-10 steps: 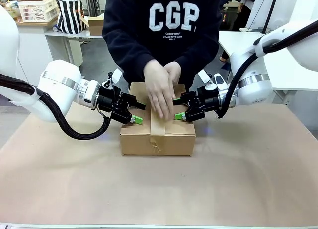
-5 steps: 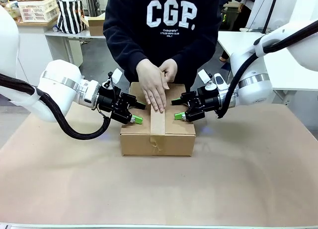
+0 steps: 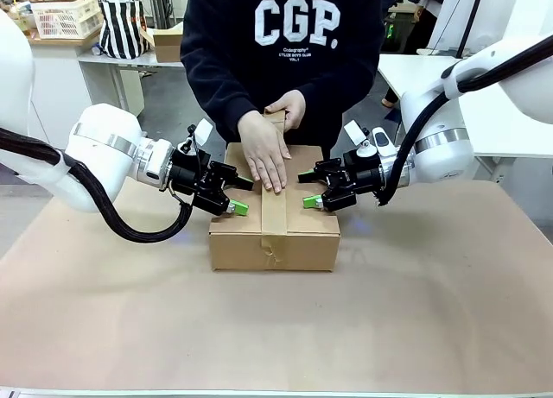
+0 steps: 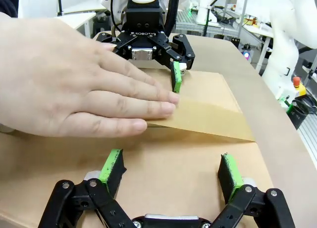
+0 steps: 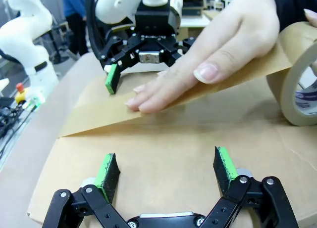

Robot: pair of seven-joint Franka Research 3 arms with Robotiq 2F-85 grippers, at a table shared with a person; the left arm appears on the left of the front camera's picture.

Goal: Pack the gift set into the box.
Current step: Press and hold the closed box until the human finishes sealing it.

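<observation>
Box (image 3: 274, 230) sitting closed at mid-table (image 3: 415, 312), tape strip (image 3: 274, 210) running up its top. Left gripper (image 3: 235, 195) hovering over the box's left edge, jaws spread wide, gripping nothing. Right gripper (image 3: 309, 188) mirroring it over the right edge, jaws also wide and empty. Between them, person's hand (image 3: 263, 154) pressing flat on the tape. Farther back, other hand (image 3: 289, 110) holding the tape roll (image 5: 299, 92).
</observation>
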